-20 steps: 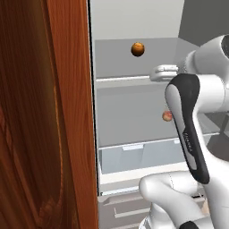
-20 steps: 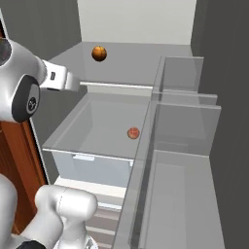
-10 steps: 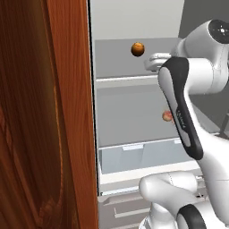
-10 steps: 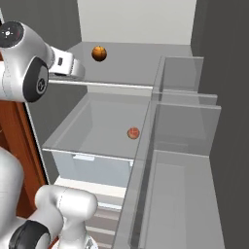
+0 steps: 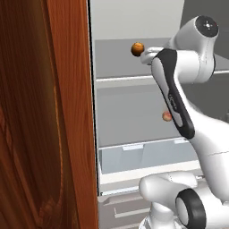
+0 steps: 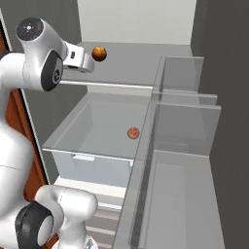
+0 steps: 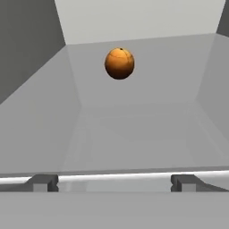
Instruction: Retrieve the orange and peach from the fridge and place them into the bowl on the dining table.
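Pincer [image 7: 114, 182] nearer orange [image 7: 119, 63], peach [image 5: 166, 116] half behind arm.

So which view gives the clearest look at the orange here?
The hand view: the orange sits large and unobstructed on the fridge shelf, ahead of the open gripper. Both base views show it small, next to the arm's hand.

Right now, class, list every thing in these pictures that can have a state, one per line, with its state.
fridge: door open, interior shelves exposed.
orange: resting on the upper shelf, untouched.
peach: sitting on the lower shelf, untouched.
crisper drawer: pushed in, closed.
tool: open, empty, pointed at the orange, short of it.
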{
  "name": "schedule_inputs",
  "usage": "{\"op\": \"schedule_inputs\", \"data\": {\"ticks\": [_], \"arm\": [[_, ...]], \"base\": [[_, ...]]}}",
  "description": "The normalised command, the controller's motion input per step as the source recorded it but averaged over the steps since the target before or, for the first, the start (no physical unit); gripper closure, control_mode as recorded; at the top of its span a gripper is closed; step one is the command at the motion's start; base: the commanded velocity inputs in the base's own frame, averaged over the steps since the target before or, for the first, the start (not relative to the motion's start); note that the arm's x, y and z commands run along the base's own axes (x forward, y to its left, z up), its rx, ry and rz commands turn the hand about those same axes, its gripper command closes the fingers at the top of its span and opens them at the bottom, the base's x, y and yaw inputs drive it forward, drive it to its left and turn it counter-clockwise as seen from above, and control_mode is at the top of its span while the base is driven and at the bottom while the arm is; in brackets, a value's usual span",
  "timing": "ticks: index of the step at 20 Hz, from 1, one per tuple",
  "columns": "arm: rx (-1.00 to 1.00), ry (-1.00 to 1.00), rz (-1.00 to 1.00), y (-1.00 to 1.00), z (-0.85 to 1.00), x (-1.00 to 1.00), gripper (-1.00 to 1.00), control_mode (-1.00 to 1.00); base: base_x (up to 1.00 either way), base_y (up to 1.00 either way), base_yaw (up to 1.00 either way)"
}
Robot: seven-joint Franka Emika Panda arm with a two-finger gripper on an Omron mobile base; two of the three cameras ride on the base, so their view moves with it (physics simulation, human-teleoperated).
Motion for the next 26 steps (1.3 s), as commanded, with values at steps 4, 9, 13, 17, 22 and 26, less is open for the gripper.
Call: {"op": "schedule_inputs", "data": {"ticks": [4, 9, 13, 17, 22, 26], "arm": [[0.00, 0.00, -0.02, -0.18, 0.00, 0.46, -1.00, -1.00], [0.00, 0.00, 0.00, -0.01, 0.00, 0.47, -1.00, -1.00], [0.00, 0.00, 0.00, 0.00, 0.00, 0.43, -1.00, -1.00], [0.00, 0.00, 0.00, 0.00, 0.00, 0.42, -1.00, -1.00], [0.00, 0.00, 0.00, 0.00, 0.00, 0.42, -1.00, -1.00], [0.00, 0.00, 0.00, 0.00, 0.00, 0.41, -1.00, -1.00]], "base": [[0.00, 0.00, 0.00], [0.00, 0.00, 0.00], [0.00, 0.00, 0.00], [0.00, 0.00, 0.00], [0.00, 0.00, 0.00], [0.00, 0.00, 0.00]]}}
